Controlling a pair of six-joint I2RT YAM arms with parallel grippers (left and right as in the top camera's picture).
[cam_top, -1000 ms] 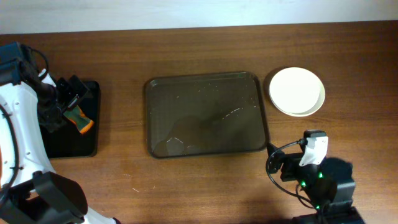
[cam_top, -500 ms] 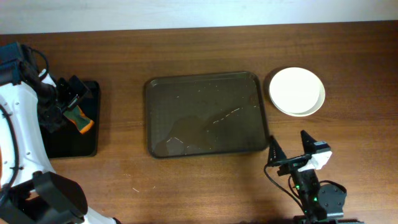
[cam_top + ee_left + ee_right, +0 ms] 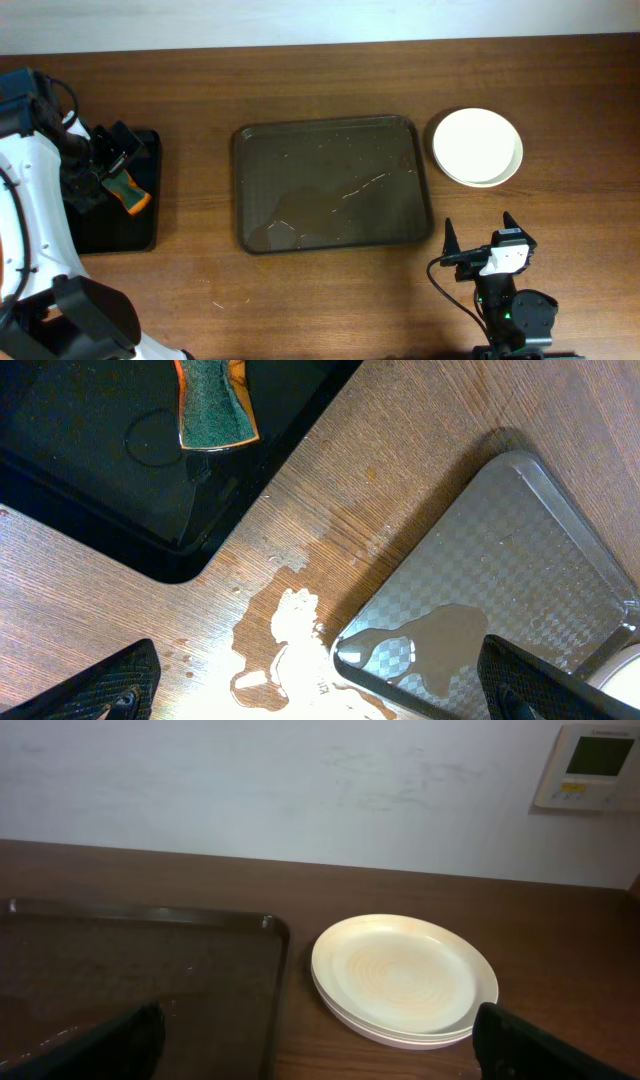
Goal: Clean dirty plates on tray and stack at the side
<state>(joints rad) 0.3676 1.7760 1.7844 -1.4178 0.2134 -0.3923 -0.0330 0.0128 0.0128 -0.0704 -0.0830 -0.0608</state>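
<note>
The white plates (image 3: 478, 146) sit stacked on the table to the right of the dark brown tray (image 3: 330, 182). The stack also shows in the right wrist view (image 3: 402, 976), beside the tray's rim (image 3: 275, 970). The tray holds no plates, only reflections. My right gripper (image 3: 478, 240) is open and empty near the table's front edge, below the stack. My left gripper (image 3: 112, 150) is open and empty above the small black tray (image 3: 120, 232) at the left. The left wrist view shows the brown tray's corner (image 3: 480, 610).
A green and orange sponge (image 3: 128, 192) lies on the small black tray, seen also in the left wrist view (image 3: 212, 405). Light reflects off the table between the black tray and the brown tray.
My right arm has moved slightly forward and its gripper has turned to face the plates. The left arm has not moved.
</note>
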